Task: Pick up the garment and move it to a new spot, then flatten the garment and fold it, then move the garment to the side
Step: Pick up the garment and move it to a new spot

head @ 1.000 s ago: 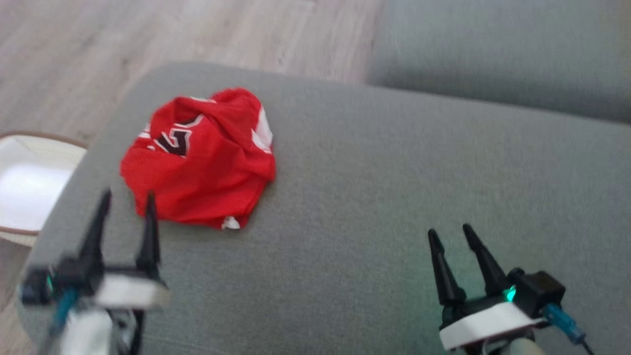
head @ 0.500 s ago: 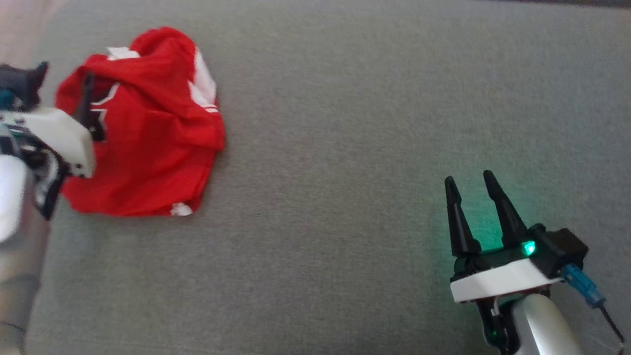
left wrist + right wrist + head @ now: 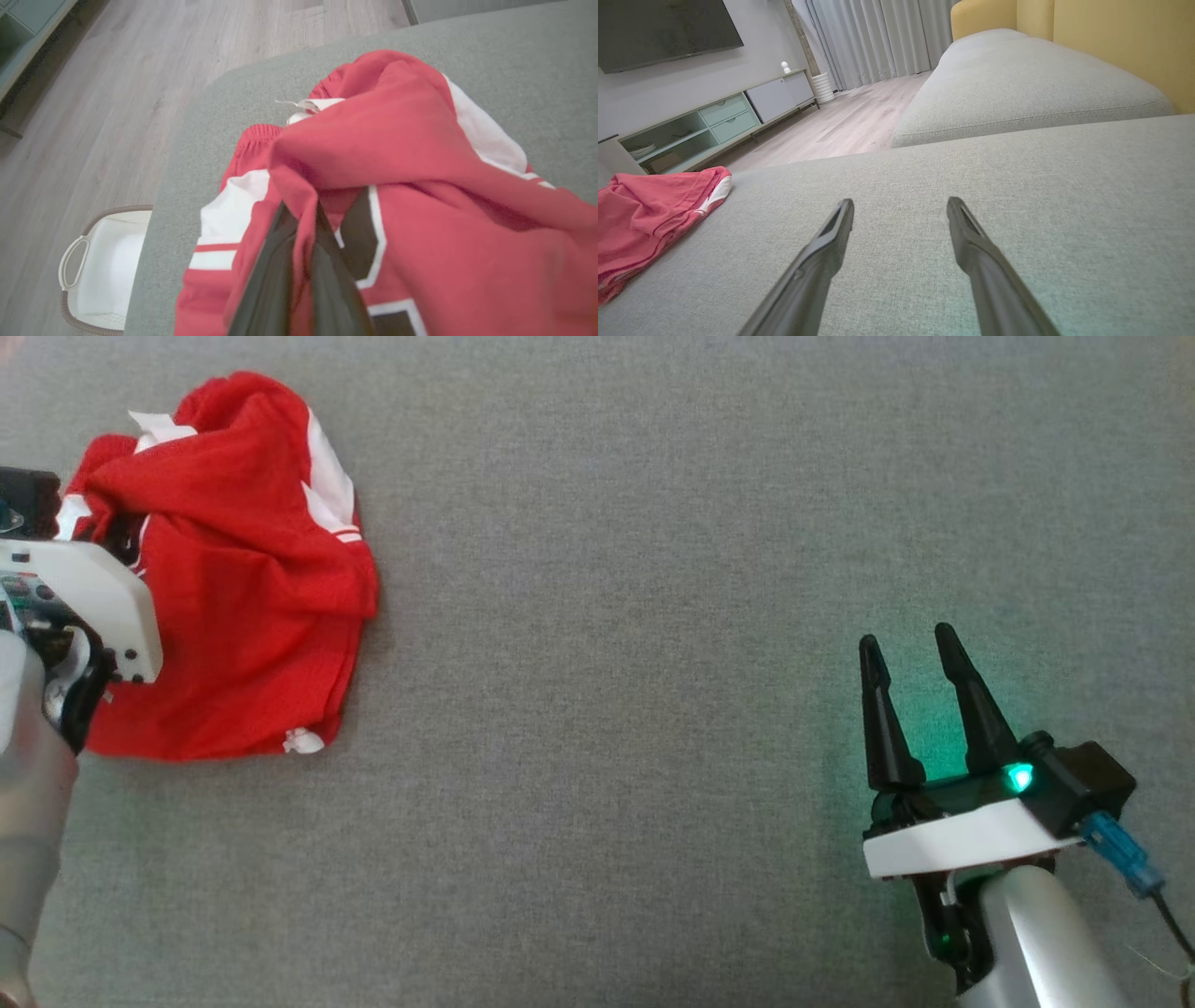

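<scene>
Since the red garment (image 3: pixel 233 597) lies crumpled at the sofa cushion's (image 3: pixel 653 616) left end, soft and light, a raised fold suits gripping. Left gripper (image 3: pixel 301 210) fingers (image 3: pixel 273 270) clenched on such a fold; right gripper (image 3: pixel 906 637) spread, empty.

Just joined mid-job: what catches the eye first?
A crumpled red jersey garment with white stripes lies at the left end of the grey fabric cushion, and the left gripper has its fingers shut on a fold of it. The right gripper hangs open above bare cushion, lower right.
</scene>
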